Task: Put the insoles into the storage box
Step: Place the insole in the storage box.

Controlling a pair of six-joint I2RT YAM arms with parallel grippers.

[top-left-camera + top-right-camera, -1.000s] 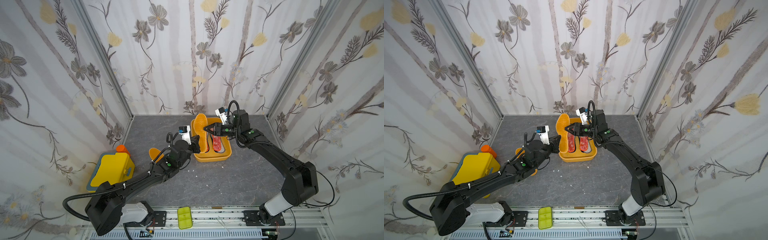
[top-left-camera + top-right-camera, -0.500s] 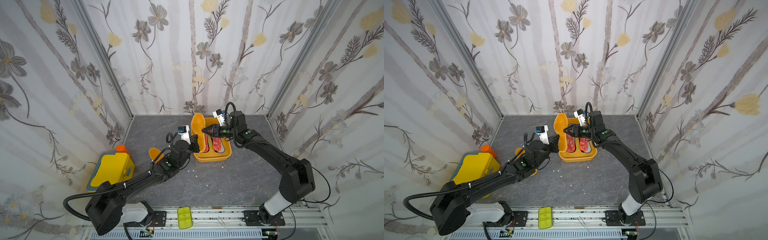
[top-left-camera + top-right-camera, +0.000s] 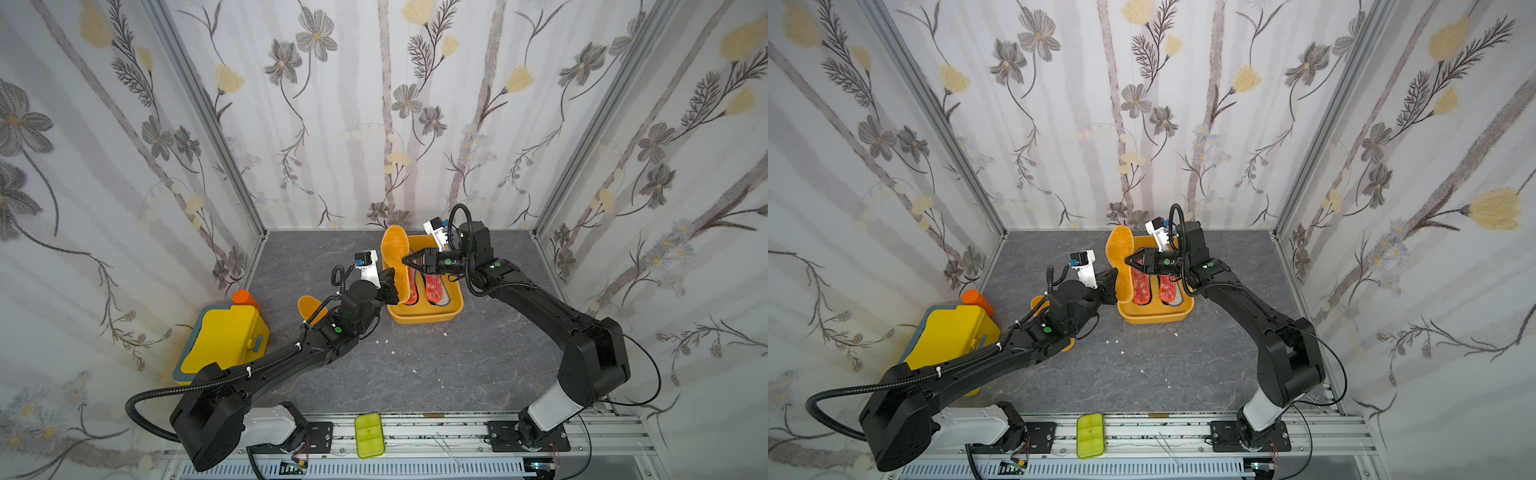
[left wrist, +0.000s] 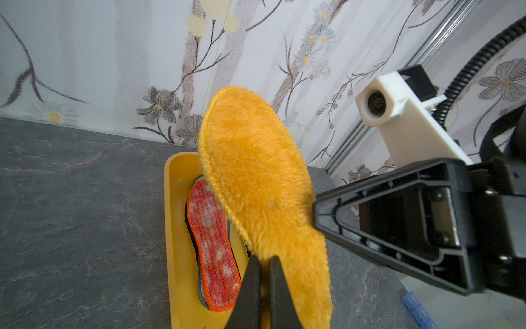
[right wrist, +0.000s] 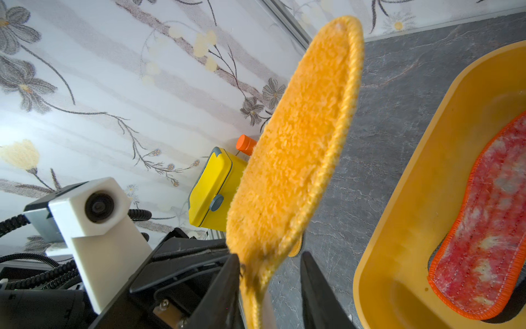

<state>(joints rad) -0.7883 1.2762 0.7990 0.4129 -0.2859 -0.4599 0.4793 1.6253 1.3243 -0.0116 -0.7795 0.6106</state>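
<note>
Handing over looks to be the step in hand. The left gripper (image 3: 390,286) is clamped tight on the heel end of a plush orange-yellow foot-shaped insole (image 3: 395,255). It holds the insole nearly upright at the left rim of the shallow yellow-orange plastic storage box (image 3: 419,319), which stands near the back edge of the grey stone-patterned worktop (image 3: 415,365).

The right gripper (image 5: 269,256) reaches across the box and straddles the insole's edge partway up. Its jaws are partly open, one against the pile and the other clear of it, so it has no hold yet.

Two red-orange speckled insoles (image 3: 434,286) lie flat side by side in the box, with grey and black edges showing beneath them. A second orange-yellow insole (image 3: 309,307) lies on the worktop behind the left arm, toward the left edge.

Next, I judge, the right jaws must close on the insole before the left lets go. The pad then needs tipping flat onto the pile, and a limp one could fold or catch the rim.
</note>
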